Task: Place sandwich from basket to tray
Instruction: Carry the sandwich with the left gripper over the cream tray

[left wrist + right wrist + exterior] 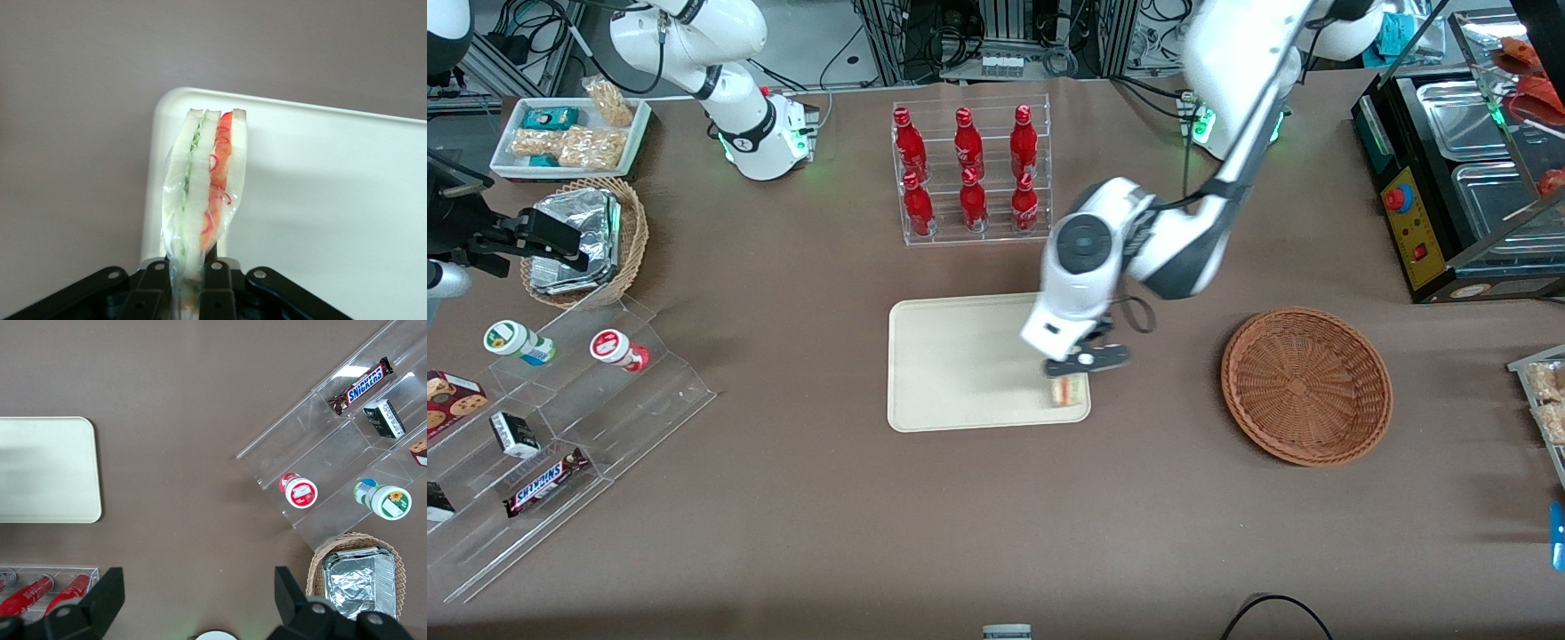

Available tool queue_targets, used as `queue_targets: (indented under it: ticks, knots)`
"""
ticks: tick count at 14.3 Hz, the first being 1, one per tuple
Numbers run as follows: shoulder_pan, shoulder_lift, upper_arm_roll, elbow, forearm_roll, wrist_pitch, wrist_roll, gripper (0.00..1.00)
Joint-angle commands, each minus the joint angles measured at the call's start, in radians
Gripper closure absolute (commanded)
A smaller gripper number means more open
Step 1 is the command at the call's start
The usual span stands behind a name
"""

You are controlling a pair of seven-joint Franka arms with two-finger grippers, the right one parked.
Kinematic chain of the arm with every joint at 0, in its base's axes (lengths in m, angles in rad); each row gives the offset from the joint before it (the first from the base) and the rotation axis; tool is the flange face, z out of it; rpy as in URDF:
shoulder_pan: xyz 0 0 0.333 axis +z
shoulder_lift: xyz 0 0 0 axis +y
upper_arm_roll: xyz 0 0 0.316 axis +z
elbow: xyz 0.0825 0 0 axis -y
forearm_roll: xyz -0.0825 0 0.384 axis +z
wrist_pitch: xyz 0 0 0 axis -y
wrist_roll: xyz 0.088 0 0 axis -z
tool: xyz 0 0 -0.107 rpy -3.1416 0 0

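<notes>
pincer (pixel 1069 380) gripping sandwich (pixel 203 193) over tray (pixel 951 364)

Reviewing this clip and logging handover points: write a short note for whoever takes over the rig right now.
Gripper: shut on the sandwich, over the corner of the tray that lies nearest the front camera on the basket's side.
Sandwich: pinched at one end between the fingers, filling edge visible, above the tray's corner; whether it touches the tray cannot be told.
Basket: holds nothing, sits beside the tray toward the working arm's end of the table.
Done: sandwich taken out and carried to the tray.
Left: set it down, open, withdraw.
</notes>
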Motion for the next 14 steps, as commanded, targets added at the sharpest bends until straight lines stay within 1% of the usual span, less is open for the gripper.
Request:
queue_targets:
  ticks: [1, 4, 6, 8, 10, 11, 12, 13, 14]
  knots:
    - [-0.071, 0.114, 0.017, 0.148, -0.004, -0.015, -0.095, 1.00]
    - [-0.126, 0.188, 0.018, 0.230, 0.004, 0.000, -0.155, 1.00]
    - [-0.141, 0.199, 0.018, 0.227, 0.006, 0.052, -0.162, 1.00]
    - [-0.160, 0.214, 0.018, 0.228, 0.009, 0.061, -0.185, 1.00]
    - [-0.164, 0.226, 0.018, 0.225, 0.010, 0.104, -0.190, 0.97]
    - [-0.172, 0.229, 0.018, 0.224, 0.010, 0.107, -0.193, 0.87]
    - [-0.172, 0.234, 0.018, 0.222, 0.012, 0.107, -0.193, 0.31]
    - [-0.172, 0.234, 0.020, 0.222, 0.012, 0.109, -0.184, 0.00]
    - [-0.164, 0.226, 0.021, 0.224, 0.010, 0.107, -0.182, 0.00]
